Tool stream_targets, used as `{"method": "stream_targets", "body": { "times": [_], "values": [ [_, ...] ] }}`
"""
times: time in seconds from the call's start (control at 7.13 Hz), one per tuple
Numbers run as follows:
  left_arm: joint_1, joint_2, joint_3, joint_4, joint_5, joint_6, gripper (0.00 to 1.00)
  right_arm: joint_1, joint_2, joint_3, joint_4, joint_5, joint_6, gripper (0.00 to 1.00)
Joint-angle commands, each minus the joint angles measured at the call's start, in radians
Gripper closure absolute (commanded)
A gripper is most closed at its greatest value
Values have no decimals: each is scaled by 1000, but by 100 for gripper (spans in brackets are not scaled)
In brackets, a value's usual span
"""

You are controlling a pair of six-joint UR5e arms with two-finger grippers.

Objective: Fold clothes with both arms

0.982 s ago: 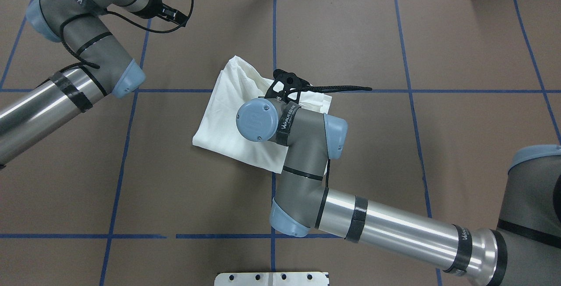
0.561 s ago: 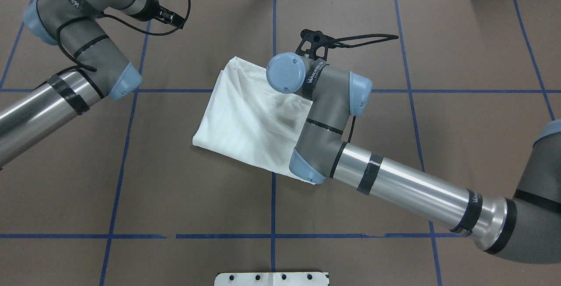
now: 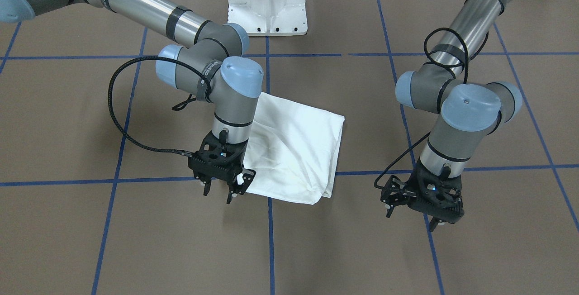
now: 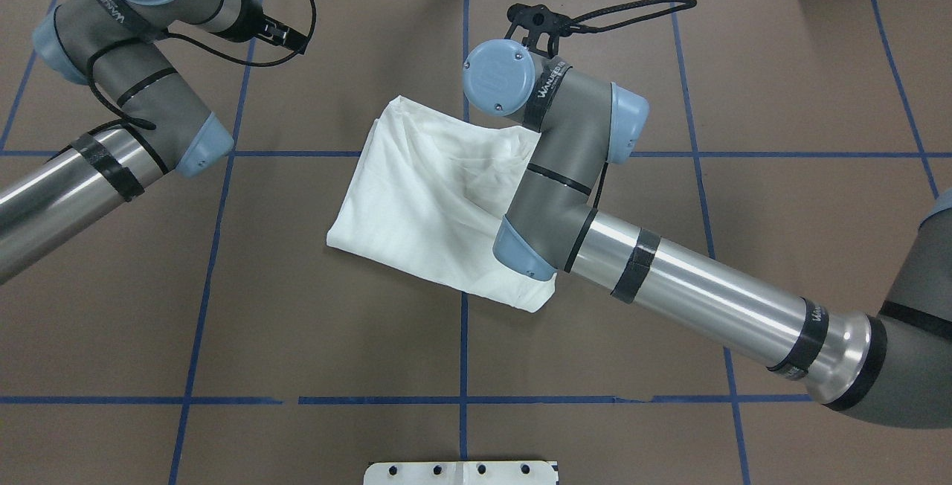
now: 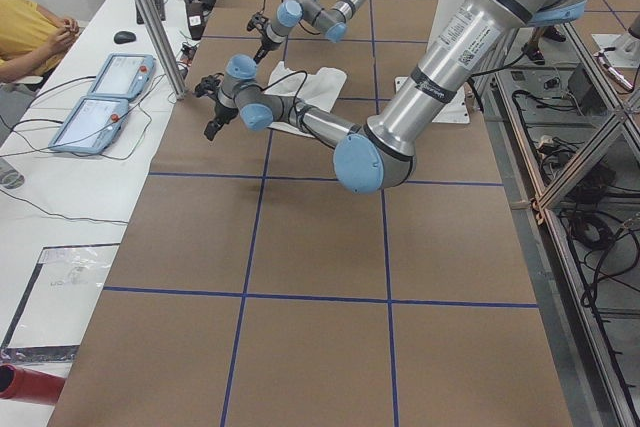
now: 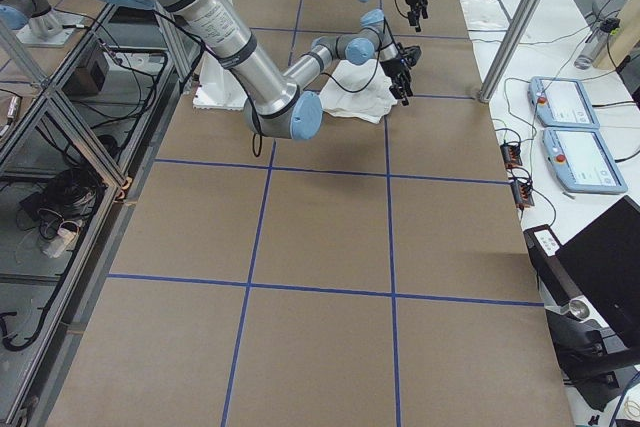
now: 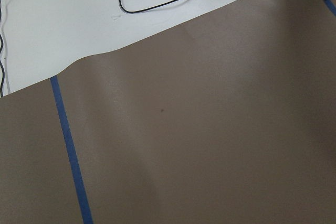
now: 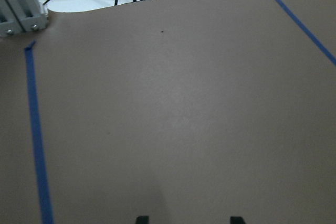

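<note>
The white shirt (image 4: 424, 202) lies folded into a rough rectangle at the table's middle and also shows in the front-facing view (image 3: 294, 145). No printed text or collar shows. My right gripper (image 3: 217, 195) hovers just past the shirt's far edge, open and empty. In the right wrist view its fingertips (image 8: 142, 219) stand apart over bare brown table. My left gripper (image 3: 409, 220) hovers over bare table well to the shirt's left, open and empty. In the overhead view it sits at the far left (image 4: 279, 27).
The white metal pedestal (image 3: 267, 1) stands at the robot's side of the table. Blue tape lines (image 4: 464, 396) cross the brown table cover. Cables and control tablets (image 5: 110, 77) lie beyond the far edge, where a person in yellow (image 5: 30, 27) sits.
My right gripper has moved off the shirt toward the table's far edge, uncovering the folded shirt. My left arm has barely moved.
</note>
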Motion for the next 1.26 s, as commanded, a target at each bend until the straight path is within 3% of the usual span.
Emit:
{"method": "stream_targets", "body": {
  "times": [0.0, 0.42, 0.84, 1.12],
  "values": [
    [0, 2, -2, -3, -1, -3, 0, -50, -7, 55, 6, 58, 80, 39],
    [2, 2, -2, -11, 1, -2, 0, -81, -34, 49, 6, 57, 252, 39],
    [5, 2, 0, -11, 1, -2, 0, -82, -48, 56, -9, 54, 246, 41],
    [8, 12, 0, -12, 2, -2, 0, -85, -48, 88, -90, 55, 237, 37]
  ]
}}
